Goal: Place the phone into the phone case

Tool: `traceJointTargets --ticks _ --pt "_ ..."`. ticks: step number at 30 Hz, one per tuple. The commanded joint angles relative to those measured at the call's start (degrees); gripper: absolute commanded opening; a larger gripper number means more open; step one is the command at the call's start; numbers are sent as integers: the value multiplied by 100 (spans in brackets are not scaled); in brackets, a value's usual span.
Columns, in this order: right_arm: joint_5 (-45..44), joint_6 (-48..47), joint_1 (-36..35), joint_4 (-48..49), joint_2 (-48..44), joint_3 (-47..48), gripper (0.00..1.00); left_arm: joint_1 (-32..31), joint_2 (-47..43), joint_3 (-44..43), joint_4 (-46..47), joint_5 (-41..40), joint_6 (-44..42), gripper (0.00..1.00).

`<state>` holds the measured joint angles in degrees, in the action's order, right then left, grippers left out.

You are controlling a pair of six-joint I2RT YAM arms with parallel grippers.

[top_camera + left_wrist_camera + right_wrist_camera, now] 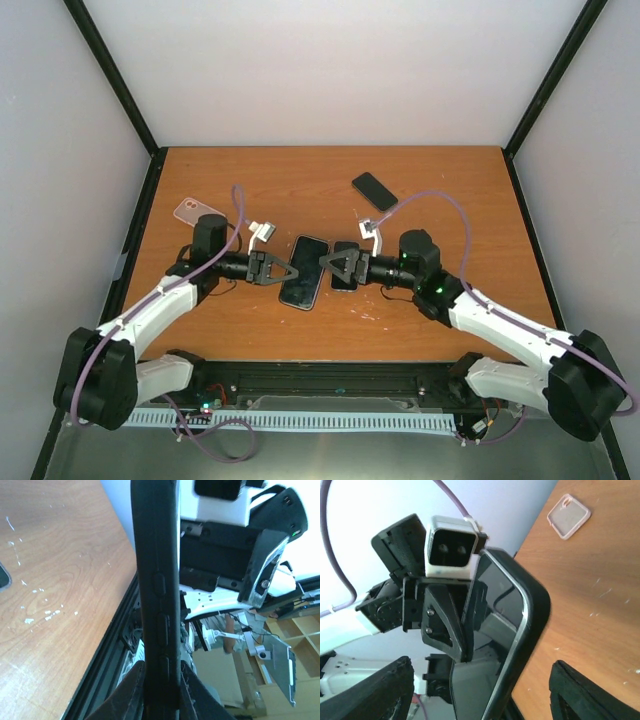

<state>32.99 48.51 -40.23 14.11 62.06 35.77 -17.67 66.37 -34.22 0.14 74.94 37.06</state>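
My left gripper (278,270) is shut on the long edge of a black phone case (305,272) and holds it flat above the table's middle. In the left wrist view the case's side with its button bumps (159,580) stands between my fingers (131,685). In the right wrist view a phone with a silver rim (512,630) lies in the black case (540,605), with the left gripper clamped on it. My right gripper (332,264) faces it, open, its fingers (395,690) wide on either side without touching.
A small dark phone (345,266) lies under my right gripper. Another black phone (374,190) lies at the back right. A clear pink case (200,212) lies at the back left and shows in the right wrist view (568,516). Grey walls enclose the wooden table (418,320).
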Motion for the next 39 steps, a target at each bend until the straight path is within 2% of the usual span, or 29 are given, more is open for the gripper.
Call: traceJointTargets --ticks 1,9,18,21,28,30,33,39 --pt "491 816 -75 1301 286 -458 75 36 -292 -113 819 -200 533 14" --pt "471 1184 -565 1948 706 -617 76 36 -545 67 1965 -768 1281 14" --pt "492 1797 -684 2827 1093 -703 58 36 -595 86 1999 -1046 1260 14" --pt "496 1954 -736 3007 1205 -714 48 36 -564 36 1734 -1205 1039 14" --pt "224 2276 -739 2930 1121 -881 15 36 -418 -139 860 -1675 312 13" --pt "235 2326 -741 2961 1131 -887 8 39 -342 -114 908 -1629 328 12" --pt "277 2278 -749 3028 1167 -872 4 36 -329 -64 1080 -1538 459 13" --pt "278 1595 -749 2806 975 -867 4 36 -616 -68 1415 -1372 903 35"
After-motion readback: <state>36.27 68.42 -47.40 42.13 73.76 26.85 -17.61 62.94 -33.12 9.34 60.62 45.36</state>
